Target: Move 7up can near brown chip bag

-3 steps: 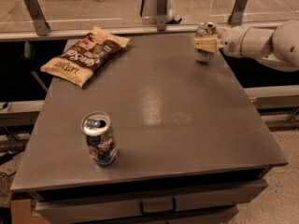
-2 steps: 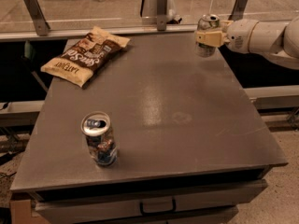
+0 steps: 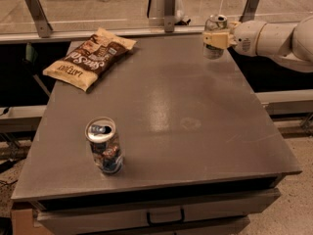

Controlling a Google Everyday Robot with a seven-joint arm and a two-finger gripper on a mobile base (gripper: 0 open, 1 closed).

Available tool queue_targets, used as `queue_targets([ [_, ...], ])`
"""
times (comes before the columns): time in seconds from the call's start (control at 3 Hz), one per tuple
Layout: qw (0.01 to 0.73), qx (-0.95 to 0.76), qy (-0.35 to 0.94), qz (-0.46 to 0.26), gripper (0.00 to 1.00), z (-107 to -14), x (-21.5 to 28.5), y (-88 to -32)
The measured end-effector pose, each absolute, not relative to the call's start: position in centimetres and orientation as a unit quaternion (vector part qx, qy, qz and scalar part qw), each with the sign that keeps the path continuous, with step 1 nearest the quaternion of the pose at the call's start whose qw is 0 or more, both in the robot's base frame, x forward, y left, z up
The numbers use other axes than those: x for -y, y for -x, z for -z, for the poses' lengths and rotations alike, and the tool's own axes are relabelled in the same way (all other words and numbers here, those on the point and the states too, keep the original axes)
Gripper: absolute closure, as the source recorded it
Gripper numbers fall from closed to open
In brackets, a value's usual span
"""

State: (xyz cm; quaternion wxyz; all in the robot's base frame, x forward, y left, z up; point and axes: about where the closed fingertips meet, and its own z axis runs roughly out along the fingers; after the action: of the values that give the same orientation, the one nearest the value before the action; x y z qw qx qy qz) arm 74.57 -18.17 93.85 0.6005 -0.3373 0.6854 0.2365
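The 7up can point(image 3: 214, 51), pale and silvery with a silver top, is held upright above the table's far right corner. My gripper point(image 3: 216, 38) comes in from the right on a white arm and is shut on the can, lifting it off the surface. The brown chip bag point(image 3: 89, 58), dark brown with cream-yellow ends and white lettering, lies flat at the table's far left, well to the left of the can.
A darker can with blue multicoloured print point(image 3: 104, 146) stands upright near the front left of the grey table point(image 3: 195, 146). A metal rail with posts point(image 3: 168, 9) runs behind the table's far edge. Drawers sit under the front edge.
My gripper has lifted the 7up can off the table at the far right corner and raised it a little higher.
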Motion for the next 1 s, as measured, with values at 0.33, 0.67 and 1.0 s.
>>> queue_targets([
  [0.33,0.584,-0.670,0.366,-0.275,1.00,-92.5,13.7,-73.3],
  [0.67,0.561,-0.645,0.403,-0.327,1.00,-91.1,7.2,-70.9],
  [1.0,0.543,-0.613,0.436,-0.373,1.00,-90.6,0.4,-68.9],
])
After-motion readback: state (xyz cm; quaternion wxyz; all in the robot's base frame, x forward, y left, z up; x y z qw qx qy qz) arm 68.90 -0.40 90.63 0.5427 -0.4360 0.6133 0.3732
